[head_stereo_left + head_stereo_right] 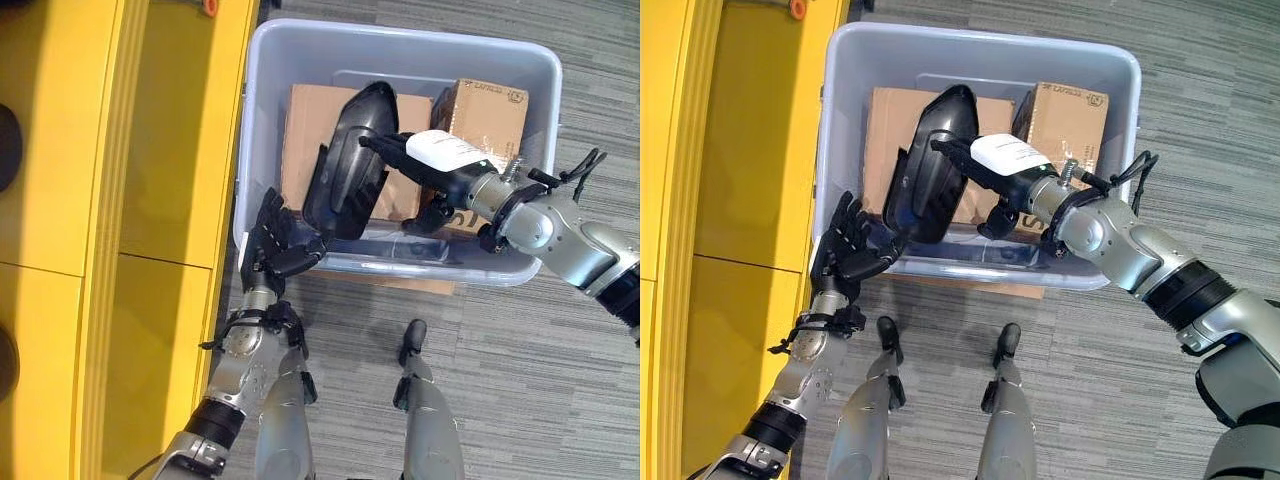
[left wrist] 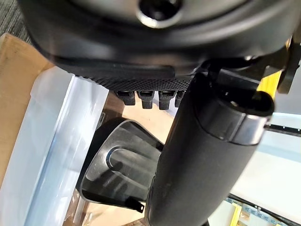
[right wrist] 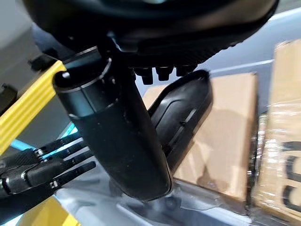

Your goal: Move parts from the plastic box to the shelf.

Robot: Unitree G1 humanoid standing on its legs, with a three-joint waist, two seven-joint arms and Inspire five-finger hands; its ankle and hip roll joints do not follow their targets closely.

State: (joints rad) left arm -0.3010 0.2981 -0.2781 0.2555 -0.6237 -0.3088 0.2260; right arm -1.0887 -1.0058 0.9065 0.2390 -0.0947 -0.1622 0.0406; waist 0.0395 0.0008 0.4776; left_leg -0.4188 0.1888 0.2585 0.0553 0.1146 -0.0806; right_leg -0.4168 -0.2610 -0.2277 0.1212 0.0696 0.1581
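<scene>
Grey carpet (image 1: 520,380) – yellow cabinet (image 1: 150,150)

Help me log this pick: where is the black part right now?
The black part stands tilted in the plastic box, against the cardboard boxes, between the left hand and right hand.

A glossy black curved part (image 1: 350,160) stands tilted in the grey plastic box (image 1: 290,40), its lower end at the box's near-left corner. Two cardboard boxes (image 1: 485,110) lie behind it, beside the yellow shelf (image 1: 170,120).
</scene>
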